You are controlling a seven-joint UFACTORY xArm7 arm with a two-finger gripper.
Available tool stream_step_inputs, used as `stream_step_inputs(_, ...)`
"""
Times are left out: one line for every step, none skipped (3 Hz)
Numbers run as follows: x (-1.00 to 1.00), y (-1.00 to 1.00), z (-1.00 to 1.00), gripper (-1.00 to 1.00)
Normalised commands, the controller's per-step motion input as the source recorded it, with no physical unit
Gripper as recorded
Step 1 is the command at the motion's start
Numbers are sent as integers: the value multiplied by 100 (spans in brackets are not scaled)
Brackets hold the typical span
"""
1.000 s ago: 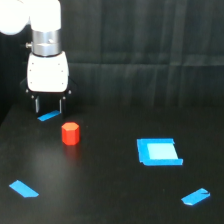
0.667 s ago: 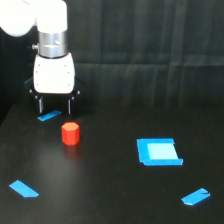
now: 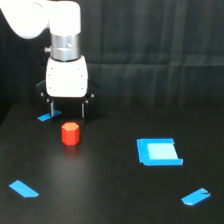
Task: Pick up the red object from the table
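The red object (image 3: 70, 133), a short faceted block, stands upright on the black table (image 3: 110, 190), just in front of and below the gripper (image 3: 67, 111), whose fingers are spread with nothing between them. It looks rigid, light and smooth-sided; opposite flat faces at mid-height would likely give the surest hold.

You see the red object (image 3: 70, 133), a short faceted block, standing upright on the black table (image 3: 110, 190).

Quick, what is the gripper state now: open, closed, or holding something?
Gripper: open, holding nothing; the red object sits on the table just below it.
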Motion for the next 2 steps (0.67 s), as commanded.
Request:
stream_step_inputs(57, -75, -1, 96)
stream_step_inputs(35, -76, 19, 100)
